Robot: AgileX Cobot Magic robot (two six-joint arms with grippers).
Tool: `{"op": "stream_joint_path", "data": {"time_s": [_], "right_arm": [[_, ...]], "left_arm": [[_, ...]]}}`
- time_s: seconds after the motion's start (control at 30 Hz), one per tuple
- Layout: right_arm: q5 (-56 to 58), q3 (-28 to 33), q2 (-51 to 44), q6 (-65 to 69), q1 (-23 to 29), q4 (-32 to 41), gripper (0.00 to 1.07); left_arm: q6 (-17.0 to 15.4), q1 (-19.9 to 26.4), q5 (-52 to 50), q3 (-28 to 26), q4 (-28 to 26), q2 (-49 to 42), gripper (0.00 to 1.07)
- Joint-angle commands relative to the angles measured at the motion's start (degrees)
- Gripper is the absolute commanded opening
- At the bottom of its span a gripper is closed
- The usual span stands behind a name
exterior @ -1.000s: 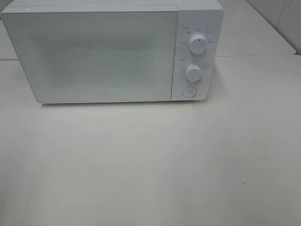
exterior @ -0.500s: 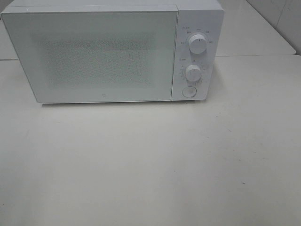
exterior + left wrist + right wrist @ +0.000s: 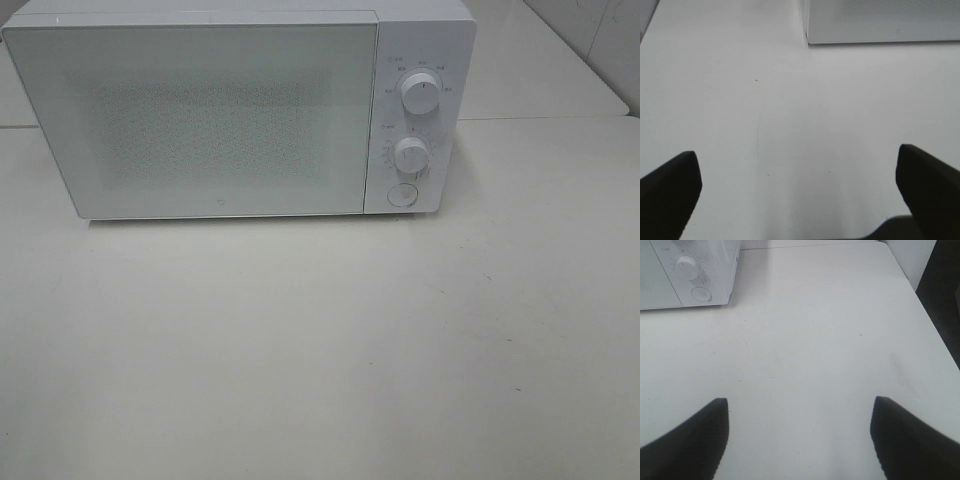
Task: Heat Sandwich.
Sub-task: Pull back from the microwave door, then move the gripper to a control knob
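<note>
Left hand: two dark fingers are seen set wide apart, nothing is held, and only bare tabletop is shown in the gap. Right hand: its fingers are also spread apart, nothing is gripped, and pale tabletop is seen between them.

The tabletop is off-white and faintly scuffed, with a few small dark specks noted. The whole lower half of the exterior high frame is filled by it.

Further back, a white microwave is stood on the tabletop, in the upper left and centre of the exterior high frame, well apart from both hands. Its door is shut. The window is covered by a fine dotted mesh and nothing can be made out behind it. A control panel is set on the microwave's right side, with an upper dial, a lower dial under it, and a round button lowest. Small markings are printed around the dials but are too small to be read.

The sandwich is not shown in any view, so its place cannot be told.

Behind the microwave, a second white surface is seen at upper right, parted from the front tabletop by a seam. A pale wall is caught in the top right corner.
</note>
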Motion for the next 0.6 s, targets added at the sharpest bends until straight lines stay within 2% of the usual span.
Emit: {"op": "stream_joint_path", "data": {"time_s": [0.03,0.13,0.4,0.6], "right_arm": [[-0.2,0.2,-1.5,-0.6,-0.5,0.1,0.75],[-0.2,0.2,-1.4,-0.6,-0.5,0.1,0.75],[-0.2,0.2,-1.3,-0.6,-0.5,0.1,0.75],[-0.2,0.2,-1.3,-0.6,-0.5,0.1,0.75]], "left_arm": [[0.0,2.9,-0.7,0.1,-0.5,-5.7,0.98],[0.0,4.6,-0.7,0.1,-0.6,-5.2,0.98],[0.1,4.4,-0.7,0.1,-0.6,-5.5,0.98],[0.1,1.9,-0.7,0.1,-0.6,-5.5,0.98]]}}
